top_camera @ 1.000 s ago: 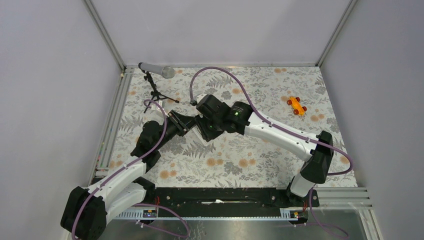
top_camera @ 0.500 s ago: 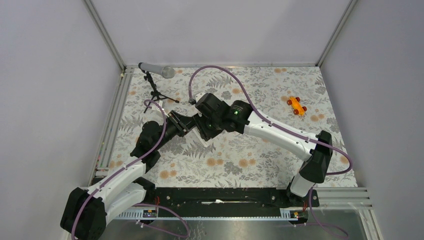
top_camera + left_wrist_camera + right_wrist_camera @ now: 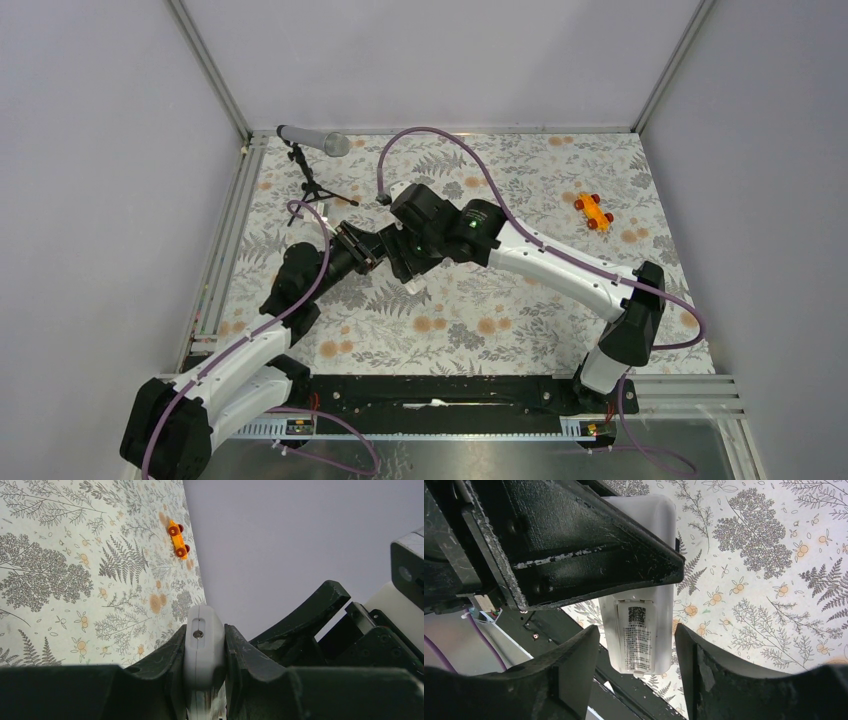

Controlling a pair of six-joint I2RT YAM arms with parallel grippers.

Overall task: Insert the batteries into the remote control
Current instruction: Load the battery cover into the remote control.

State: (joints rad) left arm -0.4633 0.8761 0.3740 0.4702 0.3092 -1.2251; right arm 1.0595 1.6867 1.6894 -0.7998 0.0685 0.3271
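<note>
From above, the left arm [image 3: 250, 345] and right arm [image 3: 560, 265] meet over the floral table [image 3: 520, 300]. Left wrist: the left gripper [image 3: 205, 635] pinches the white remote control [image 3: 202, 647] edgewise. Right wrist: the right gripper [image 3: 636, 637] stands spread astride it, not touching. What its compartment holds, I can't tell.

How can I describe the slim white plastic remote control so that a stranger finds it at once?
Look at the middle of the floral-patterned table. There the left gripper clamps a slim white plastic remote control. It is the only white bar in the scene; the orange toy car and the grey microphone stand far off.
</note>
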